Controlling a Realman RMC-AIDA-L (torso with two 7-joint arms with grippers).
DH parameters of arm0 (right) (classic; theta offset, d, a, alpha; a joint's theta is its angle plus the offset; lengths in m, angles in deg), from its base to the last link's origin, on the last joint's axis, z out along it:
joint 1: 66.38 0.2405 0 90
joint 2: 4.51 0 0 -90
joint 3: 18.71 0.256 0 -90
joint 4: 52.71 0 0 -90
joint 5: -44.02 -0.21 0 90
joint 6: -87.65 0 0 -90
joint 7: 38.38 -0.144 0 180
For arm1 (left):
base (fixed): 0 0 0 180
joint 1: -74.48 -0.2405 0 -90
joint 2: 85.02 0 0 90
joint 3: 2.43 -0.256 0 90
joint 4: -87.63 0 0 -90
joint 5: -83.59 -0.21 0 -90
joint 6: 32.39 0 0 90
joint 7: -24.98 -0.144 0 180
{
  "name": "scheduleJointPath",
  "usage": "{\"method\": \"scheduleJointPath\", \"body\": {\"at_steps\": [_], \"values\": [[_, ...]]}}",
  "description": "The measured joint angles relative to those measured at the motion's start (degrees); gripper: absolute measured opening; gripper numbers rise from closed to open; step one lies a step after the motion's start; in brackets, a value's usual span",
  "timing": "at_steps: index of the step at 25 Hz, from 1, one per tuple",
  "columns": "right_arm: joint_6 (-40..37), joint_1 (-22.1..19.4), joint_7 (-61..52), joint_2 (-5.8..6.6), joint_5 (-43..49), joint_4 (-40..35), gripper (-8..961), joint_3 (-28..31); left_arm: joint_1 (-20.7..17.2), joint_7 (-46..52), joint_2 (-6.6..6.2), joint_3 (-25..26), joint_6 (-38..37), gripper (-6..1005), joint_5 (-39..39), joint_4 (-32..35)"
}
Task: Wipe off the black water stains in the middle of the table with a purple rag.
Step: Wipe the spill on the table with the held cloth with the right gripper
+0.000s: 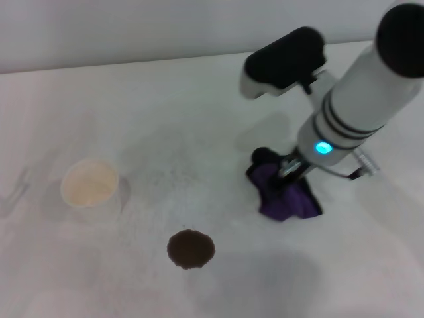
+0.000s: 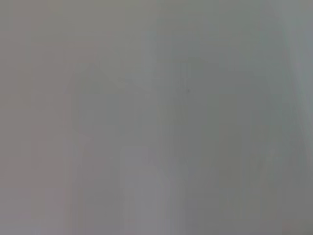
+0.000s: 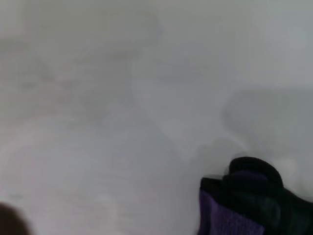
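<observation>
The right tool (image 1: 286,171) is down on the purple rag (image 1: 286,193), which lies bunched on the white bench (image 1: 199,112) toward its right side, roughly midway between the far and near edges. The metal fingers reach into the top of the cloth, but whether they are pinched on it or merely resting there cannot be told. The right arm slants in from the far right corner, a blue light glowing on its wrist.

The black water stains (image 1: 191,249) form one dark, roughly round blot close to the near edge, about mid-width of the bench. It sits well apart from the rag, nearer the near edge and to its left, with bare bench between them.

A white paper cup (image 1: 90,184) stands upright on the left part of the bench, apart from the blot.

In the right wrist view the rag (image 3: 249,205) shows purple cloth with black edging. The left tool is out of sight.
</observation>
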Motion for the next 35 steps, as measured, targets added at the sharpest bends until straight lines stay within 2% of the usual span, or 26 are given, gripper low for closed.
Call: {"method": "scheduleJointPath", "body": {"at_steps": [5,8,9,10,15,19,24,29,35], "values": [[-4.03,2.24,-2.92,0.00,-5.88,-0.21,94,-8.98,0.86,0.00,-0.15,0.00,-0.41,875,0.00,0.04],[-6.47,4.84,-5.80,0.00,-10.02,-0.01,93,-14.82,1.76,0.00,-0.19,0.20,-1.20,875,-0.15,0.25],[-7.79,6.89,-7.30,0.00,-13.24,0.17,93,-18.38,2.17,0.00,-0.21,0.25,-1.48,876,-0.22,0.26],[-7.79,6.89,-7.30,0.00,-13.24,0.17,93,-18.38,2.50,0.00,-0.23,0.26,-1.78,876,-0.25,0.27],[-10.87,11.76,-10.56,0.00,-22.15,1.07,92,-26.09,3.89,-0.54,-0.62,0.27,-2.49,876,-0.30,0.33],[-14.10,12.85,-11.03,0.00,-27.66,1.37,92,-29.45,4.51,-1.12,-1.06,0.07,-2.60,876,-0.36,0.26],[-15.33,12.41,-11.21,-0.01,-27.01,1.36,91,-29.84,4.27,-1.14,-1.19,0.04,-2.41,876,-0.45,0.11],[-11.65,11.97,-12.21,-0.01,-19.92,0.92,91,-25.77,2.18,-0.94,-1.49,0.28,-1.87,876,-0.44,0.02],[-6.65,11.20,-12.78,0.00,-9.75,1.68,91,-20.00,-0.64,-0.87,-1.28,-0.05,-1.54,875,-0.50,-0.25]]}}
